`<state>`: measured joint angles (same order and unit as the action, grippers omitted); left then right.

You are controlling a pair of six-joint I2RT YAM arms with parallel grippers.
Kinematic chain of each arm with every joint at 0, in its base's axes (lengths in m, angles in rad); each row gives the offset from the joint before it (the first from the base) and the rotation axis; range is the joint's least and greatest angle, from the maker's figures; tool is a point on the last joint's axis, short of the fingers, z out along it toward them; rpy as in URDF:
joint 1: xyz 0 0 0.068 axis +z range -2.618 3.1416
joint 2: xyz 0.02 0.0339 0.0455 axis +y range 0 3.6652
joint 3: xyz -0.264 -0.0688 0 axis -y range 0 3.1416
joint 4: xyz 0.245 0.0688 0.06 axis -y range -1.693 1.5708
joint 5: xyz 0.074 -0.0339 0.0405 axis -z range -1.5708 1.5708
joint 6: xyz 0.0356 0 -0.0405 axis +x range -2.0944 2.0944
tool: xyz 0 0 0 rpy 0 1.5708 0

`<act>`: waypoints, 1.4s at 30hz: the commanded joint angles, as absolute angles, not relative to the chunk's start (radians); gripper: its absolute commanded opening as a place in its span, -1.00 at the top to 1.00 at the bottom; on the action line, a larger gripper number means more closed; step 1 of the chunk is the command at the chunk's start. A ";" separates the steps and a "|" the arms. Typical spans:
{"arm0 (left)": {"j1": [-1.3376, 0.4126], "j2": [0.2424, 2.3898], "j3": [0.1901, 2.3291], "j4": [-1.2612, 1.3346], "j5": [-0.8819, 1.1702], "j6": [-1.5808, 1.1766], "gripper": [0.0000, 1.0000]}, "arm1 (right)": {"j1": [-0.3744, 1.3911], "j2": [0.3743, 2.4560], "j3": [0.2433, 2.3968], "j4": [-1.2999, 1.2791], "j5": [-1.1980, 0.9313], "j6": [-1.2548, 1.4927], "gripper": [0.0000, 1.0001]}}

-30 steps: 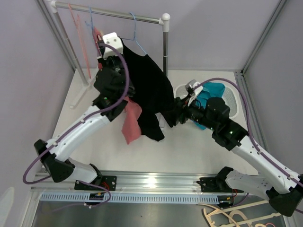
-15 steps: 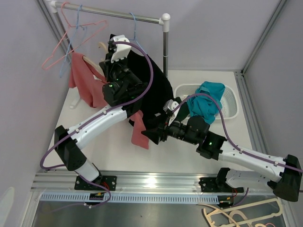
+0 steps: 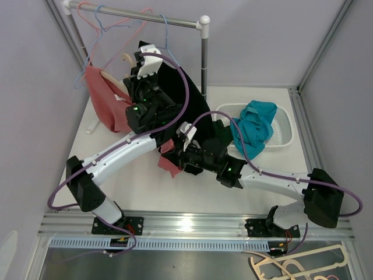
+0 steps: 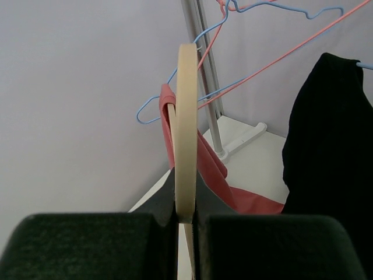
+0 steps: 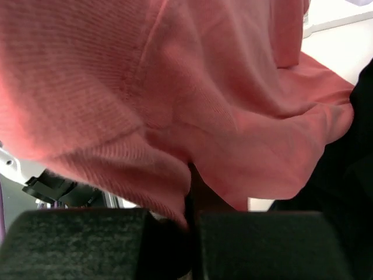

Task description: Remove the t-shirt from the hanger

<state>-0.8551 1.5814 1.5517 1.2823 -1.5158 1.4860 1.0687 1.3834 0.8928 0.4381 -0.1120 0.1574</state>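
Note:
The pink t-shirt [image 3: 105,104] hangs on a beige wooden hanger [image 3: 112,76] held up at the left, below the rail. My left gripper [image 3: 132,80] is shut on that hanger; in the left wrist view the hanger [image 4: 186,116] stands edge-on between the jaws of the left gripper [image 4: 186,217], and the t-shirt [image 4: 208,170] drapes behind it. The shirt's lower end [image 3: 169,164] trails right, under a black garment. There my right gripper [image 3: 178,161] is shut on it. In the right wrist view, pink t-shirt fabric [image 5: 192,87] fills the frame and runs into the closed right gripper [image 5: 193,217].
A black garment [image 3: 187,100] hangs on a blue wire hanger from the rail [image 3: 145,18], between both arms. Empty pink and blue wire hangers [image 3: 108,23] sit at the rail's left end. A white basket [image 3: 284,125] holding a teal cloth [image 3: 256,125] stands at the right.
My right gripper has moved left from near the basket to the t-shirt's lower end and shut on it. The left arm turned the hanger and shirt to the left and sank slightly, then nearly held still.

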 commanded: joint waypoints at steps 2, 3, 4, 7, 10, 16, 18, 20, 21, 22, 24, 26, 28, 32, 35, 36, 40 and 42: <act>-0.853 1.519 1.566 1.617 -1.519 1.508 0.99 | 1.104 1.324 0.922 0.456 -0.072 0.147 1.00; -0.836 1.528 1.577 1.617 -1.516 1.509 0.99 | 1.120 1.290 0.902 0.424 -0.014 0.141 1.00; -0.830 1.532 1.581 1.617 -1.513 1.509 0.99 | 1.132 1.216 0.856 0.408 -0.002 0.143 1.00; -0.805 1.568 1.624 1.617 -1.497 1.537 0.99 | 1.175 1.093 0.793 0.318 0.096 0.156 1.00; -0.795 1.592 1.667 1.618 -1.486 1.568 0.99 | 1.219 0.933 0.744 0.204 0.162 0.167 1.00; -0.770 1.615 1.735 1.618 -1.445 1.591 0.99 | 1.292 0.706 0.747 -0.044 0.297 0.184 1.00; -0.762 1.627 1.782 1.618 -1.425 1.614 0.99 | 1.304 0.669 0.752 -0.105 0.334 0.195 1.00; -0.752 1.643 1.837 1.617 -1.416 1.644 0.99 | 1.319 0.652 0.749 -0.133 0.354 0.199 1.00; -0.746 1.661 1.880 1.617 -1.404 1.681 0.99 | 1.322 0.638 0.744 -0.155 0.370 0.202 1.00; -0.744 1.670 1.900 1.612 -1.399 1.693 0.99 | 1.328 0.632 0.744 -0.161 0.380 0.204 1.00; -0.739 1.683 1.963 1.568 -1.385 1.695 0.99 | 1.331 0.614 0.742 -0.172 0.391 0.196 1.00; -0.724 1.689 1.997 1.490 -1.384 1.651 0.98 | 1.333 0.586 0.747 -0.187 0.411 0.192 1.00; -0.713 1.671 1.991 1.371 -1.359 1.583 0.99 | 1.333 0.554 0.744 -0.193 0.428 0.192 1.00; -0.712 1.545 1.890 0.784 -1.296 0.994 0.99 | 1.333 0.552 0.720 -0.206 0.448 0.195 1.00; -0.680 1.437 2.001 -0.282 -1.104 0.118 0.99 | 1.333 0.561 0.687 -0.192 0.462 0.207 1.00; -0.655 1.440 2.058 -0.345 -1.073 0.073 0.99 | 1.333 0.561 0.680 -0.187 0.465 0.210 1.00; -0.657 1.428 2.016 -0.324 -1.069 0.106 0.99 | 1.333 0.560 0.673 -0.209 0.509 0.235 1.00; -0.653 1.411 2.023 -0.347 -1.037 0.084 0.99 | 1.333 0.575 0.658 -0.238 0.556 0.258 1.00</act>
